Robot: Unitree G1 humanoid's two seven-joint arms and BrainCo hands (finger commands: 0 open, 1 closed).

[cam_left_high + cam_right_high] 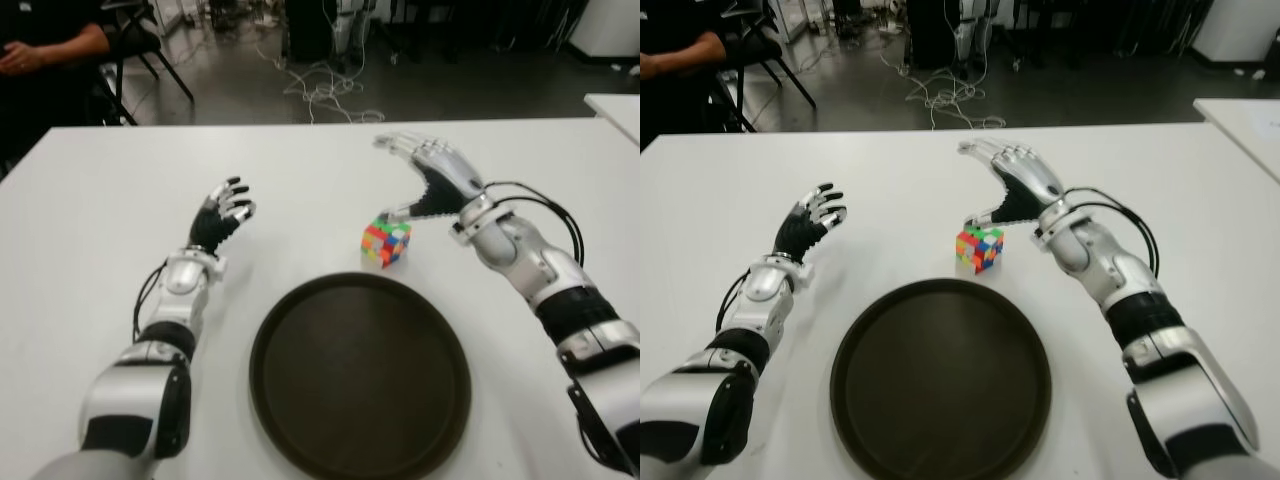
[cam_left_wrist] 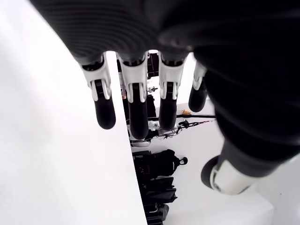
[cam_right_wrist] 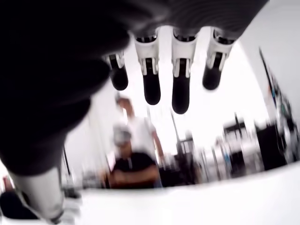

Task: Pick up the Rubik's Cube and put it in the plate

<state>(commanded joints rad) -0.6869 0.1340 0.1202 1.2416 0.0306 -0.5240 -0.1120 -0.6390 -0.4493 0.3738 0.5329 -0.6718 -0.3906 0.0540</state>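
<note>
Right hand (image 1: 425, 175) raised just behind and above the Rubik's Cube (image 1: 386, 242) — fingers spread and holding nothing, thumb tip showing right at the cube's upper edge (contact cannot be told). Cube sitting on the white surface (image 1: 90, 210), just beyond the far rim of the plate (image 1: 360, 375), so below and slightly toward the robot from that open palm. Clearly the nearer hand; left hand (image 1: 222, 214) well apart to the cube's left, fingers loosely open, empty. No long axis to the cube — glossy, sharp-edged, multicoloured tiles. Plate dark, round, smooth, shallow-rimmed. Surface matte and plain.
</note>
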